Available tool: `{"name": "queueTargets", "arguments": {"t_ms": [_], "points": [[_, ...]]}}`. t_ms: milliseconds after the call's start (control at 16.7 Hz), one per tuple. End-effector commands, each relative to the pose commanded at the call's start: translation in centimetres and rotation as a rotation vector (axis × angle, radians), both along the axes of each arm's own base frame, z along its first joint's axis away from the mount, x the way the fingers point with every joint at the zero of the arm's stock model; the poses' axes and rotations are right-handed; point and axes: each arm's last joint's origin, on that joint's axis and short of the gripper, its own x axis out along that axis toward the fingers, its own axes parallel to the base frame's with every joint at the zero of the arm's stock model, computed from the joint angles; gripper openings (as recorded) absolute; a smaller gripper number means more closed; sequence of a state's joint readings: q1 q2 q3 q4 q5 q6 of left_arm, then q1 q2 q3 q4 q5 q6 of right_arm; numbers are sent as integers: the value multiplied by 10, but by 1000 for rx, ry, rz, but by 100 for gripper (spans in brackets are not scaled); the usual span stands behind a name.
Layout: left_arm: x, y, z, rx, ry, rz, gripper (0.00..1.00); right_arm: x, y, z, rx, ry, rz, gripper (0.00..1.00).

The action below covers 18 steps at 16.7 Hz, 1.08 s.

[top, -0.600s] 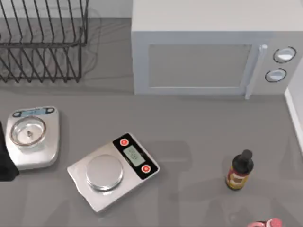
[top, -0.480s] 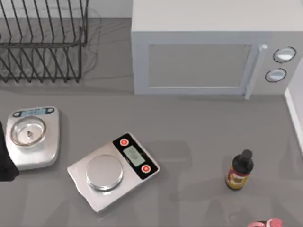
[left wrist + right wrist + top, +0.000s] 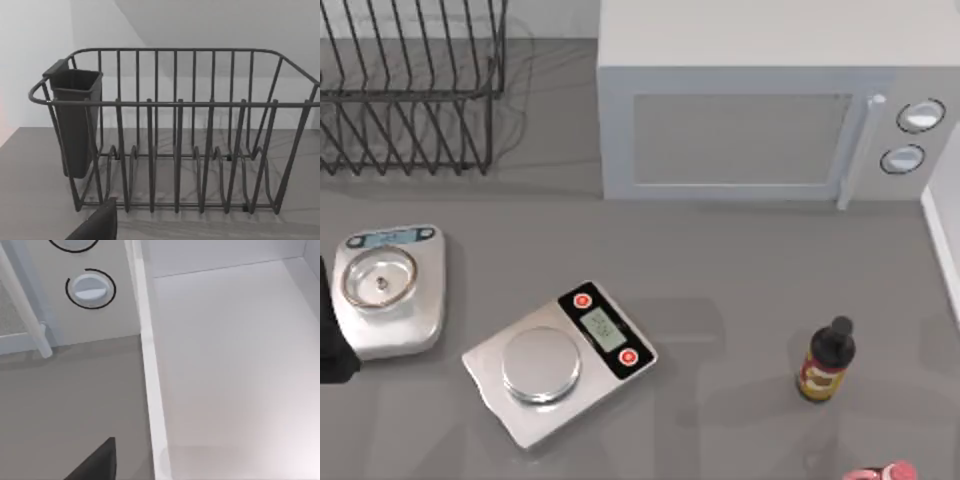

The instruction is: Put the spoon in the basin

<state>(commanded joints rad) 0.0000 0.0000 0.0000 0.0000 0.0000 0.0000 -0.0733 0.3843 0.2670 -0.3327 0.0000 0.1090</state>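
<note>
Progress, judged from above?

None that I can see. The top view has the table (image 3: 740, 260) with a dish rack (image 3: 410, 90) at the back left, a microwave (image 3: 750, 110) beside it, two scales in front, the bowl scale (image 3: 390, 290) and the flat scale (image 3: 560, 360), and a bottle (image 3: 826, 362) toward the right. The white strip at the right edge I take for the basin (image 3: 942, 230).

And the spoon?

I cannot pick it out for certain. A pink object (image 3: 880, 472) is cut off by the lower edge near the bottle. It may be the spoon's handle, but I cannot tell. Nothing is being carried, so I judge the finding, grasping, carrying and dropping are all left to do.

The arms?

The left arm (image 3: 328, 340) is a dark shape at the left edge, just beside the bowl scale.

What does the left wrist view add?

The dish rack from the side, with a dark cutlery cup (image 3: 75, 120) hung on one end, which the top view cuts off. A dark part of the left gripper (image 3: 97, 225) shows low in the picture. Whether that claw is spread or pressed together I cannot tell.

The right wrist view?

It looks down into the basin (image 3: 230, 350), whose white floor holds no spoon in the part seen. The microwave's knob (image 3: 90, 288) is near its rim. A dark part of the right gripper (image 3: 95, 460) hangs over the table just beside that rim. Its state I cannot tell either.
</note>
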Motion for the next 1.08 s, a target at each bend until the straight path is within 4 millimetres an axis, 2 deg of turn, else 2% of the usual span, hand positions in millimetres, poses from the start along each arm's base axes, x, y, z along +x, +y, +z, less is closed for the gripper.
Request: {"name": "queueTargets", "arguments": {"t_ms": [300, 540, 780, 1080], "points": [[0, 0, 0, 0, 0, 0, 100, 32, -13, 2, 142, 560, -147, 100], [0, 0, 0, 0, 0, 0, 100, 57, -25, 3, 235, 882, -267, 100], [0, 0, 0, 0, 0, 0, 100, 76, -36, 5, 292, 1056, -346, 100], [0, 0, 0, 0, 0, 0, 100, 80, -38, 6, 302, 1081, -361, 100]]}}
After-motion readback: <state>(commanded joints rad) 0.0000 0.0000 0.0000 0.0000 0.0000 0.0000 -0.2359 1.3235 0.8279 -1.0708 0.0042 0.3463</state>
